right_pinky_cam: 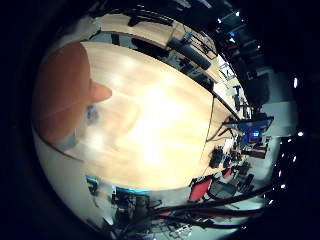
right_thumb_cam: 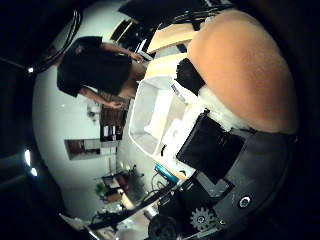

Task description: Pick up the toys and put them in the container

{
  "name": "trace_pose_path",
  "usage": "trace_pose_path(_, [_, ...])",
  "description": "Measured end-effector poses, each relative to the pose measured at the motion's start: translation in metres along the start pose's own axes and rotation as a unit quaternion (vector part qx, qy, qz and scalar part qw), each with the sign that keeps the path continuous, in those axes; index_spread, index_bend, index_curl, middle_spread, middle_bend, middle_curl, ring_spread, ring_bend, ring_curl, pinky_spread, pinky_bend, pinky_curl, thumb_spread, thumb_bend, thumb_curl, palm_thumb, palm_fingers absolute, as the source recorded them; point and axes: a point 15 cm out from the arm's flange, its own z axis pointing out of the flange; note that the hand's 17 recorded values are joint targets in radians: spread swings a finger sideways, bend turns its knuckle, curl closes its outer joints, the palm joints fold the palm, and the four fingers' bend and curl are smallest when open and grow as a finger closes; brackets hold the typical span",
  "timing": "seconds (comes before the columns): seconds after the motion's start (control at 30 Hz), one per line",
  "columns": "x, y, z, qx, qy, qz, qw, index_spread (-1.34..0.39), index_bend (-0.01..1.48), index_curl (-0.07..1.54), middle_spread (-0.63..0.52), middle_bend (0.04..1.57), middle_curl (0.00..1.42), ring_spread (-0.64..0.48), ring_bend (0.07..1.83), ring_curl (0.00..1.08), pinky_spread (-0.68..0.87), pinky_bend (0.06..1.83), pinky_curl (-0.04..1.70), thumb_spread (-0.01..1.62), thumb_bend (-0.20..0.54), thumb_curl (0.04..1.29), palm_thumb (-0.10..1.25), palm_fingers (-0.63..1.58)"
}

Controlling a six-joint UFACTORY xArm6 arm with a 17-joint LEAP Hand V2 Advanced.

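A rounded orange-brown toy [right_thumb_cam: 245, 65] lies close against my palm and fills a corner of the thumb side view. My right hand [right_thumb_cam: 215, 135] has its white and black fingers curled against the toy. The same toy [right_pinky_cam: 65, 90] shows large in the little finger side view, held well above the light wooden table [right_pinky_cam: 165, 120]. A white open container [right_thumb_cam: 155, 115] lies beneath the hand in the thumb side view, just beside the toy.
A person in black [right_thumb_cam: 95, 65] stands beside the container without touching it. Dark chairs [right_pinky_cam: 190, 50] line the table's far side. A blue screen [right_pinky_cam: 255, 130] and red items [right_pinky_cam: 210, 188] stand past the table's edge.
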Motion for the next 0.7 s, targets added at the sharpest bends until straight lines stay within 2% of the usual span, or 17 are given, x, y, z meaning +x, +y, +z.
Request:
trace_pose_path(0.4, [-0.151,-0.043,0.025,-0.002,-0.021,-0.095,0.995,-0.27,1.06,0.67,-0.18,1.29,0.64,-0.19,1.43,0.54,-0.26,1.32,0.59,1.29,-0.011,0.39,0.8,1.25])
trace_pose_path(0.7, [-0.207,-0.053,0.046,-0.007,-0.029,-0.13,0.991,-0.27,1.05,0.67,-0.18,1.3,0.64,-0.19,1.43,0.53,-0.26,1.31,0.6,1.29,-0.011,0.39,0.8,1.25])
